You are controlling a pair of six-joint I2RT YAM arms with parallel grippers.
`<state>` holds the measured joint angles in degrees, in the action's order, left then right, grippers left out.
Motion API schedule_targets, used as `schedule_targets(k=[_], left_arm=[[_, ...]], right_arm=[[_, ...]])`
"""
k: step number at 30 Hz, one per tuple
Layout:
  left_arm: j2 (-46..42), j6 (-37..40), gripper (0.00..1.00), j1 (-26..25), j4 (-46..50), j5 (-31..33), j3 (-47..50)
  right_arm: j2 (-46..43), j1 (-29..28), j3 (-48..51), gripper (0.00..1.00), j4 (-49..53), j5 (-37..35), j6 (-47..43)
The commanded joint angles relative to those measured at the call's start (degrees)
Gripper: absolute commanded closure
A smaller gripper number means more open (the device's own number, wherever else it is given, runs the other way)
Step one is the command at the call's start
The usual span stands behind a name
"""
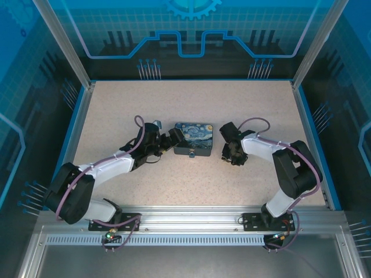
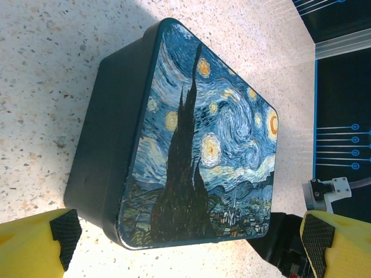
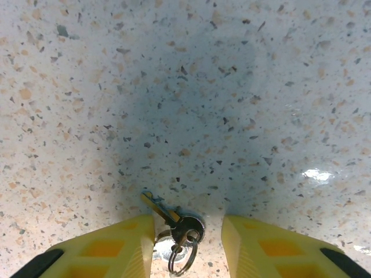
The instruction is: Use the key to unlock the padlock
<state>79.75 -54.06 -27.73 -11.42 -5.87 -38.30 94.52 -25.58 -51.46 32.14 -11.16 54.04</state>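
Your left arm bends at the elbow and runs low and inward, ending in the left hand, which points across toward its partner. Its yellow, black-padded fingers stand spread wide apart. Your right arm folds back from a raised elbow, wrist tipped so the right hand faces downward. Its yellow fingers sit partly drawn in, a clear gap between them.

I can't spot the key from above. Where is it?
Right wrist view: the key lies on the table between the jaws of the right gripper, right of the padlock.
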Motion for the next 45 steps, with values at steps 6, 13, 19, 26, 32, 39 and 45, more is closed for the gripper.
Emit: schedule_targets(k=[6, 13, 19, 26, 32, 39, 45], left_arm=[[1.4, -1.6, 0.01, -0.3, -2.7, -1.8, -1.2], [1.0, -1.7, 0.01, -0.3, -2.2, -2.0, -1.3], [0.4, -1.4, 0.01, -0.4, -0.9, -2.1, -1.7], [-0.6, -0.9, 0.01, -0.4, 1.2, -1.7, -1.4], [-1.9, -0.2, 0.01, -1.2, 3.4, -1.9, -2.0], [-1.6, -0.7, 0.01, -2.8, 4.8, -2.7, -3.1], [-0.9, -1.7, 0.01, -4.2, 4.7, -3.5, -3.8]], right_arm=[[3.1, 0.8, 0.6, 0.64, 0.4, 0.2, 2.7], [3.8, 1.0, 0.7, 0.80, -1.0, 1.5, 3.0], [2.8, 1.0, 3.3, 0.99, -2.8, 2.8, 2.2], [-1.8, 1.0, 5.8, 1.00, -6.3, 6.4, -3.0], [-8.4, 1.0, 8.3, 1.00, -9.7, 13.2, -9.3], [-14.8, 1.0, 11.8, 1.00, -14.2, 21.9, -13.7], [-18.4, 1.0, 12.3, 1.00, -16.9, 28.8, -16.6]])
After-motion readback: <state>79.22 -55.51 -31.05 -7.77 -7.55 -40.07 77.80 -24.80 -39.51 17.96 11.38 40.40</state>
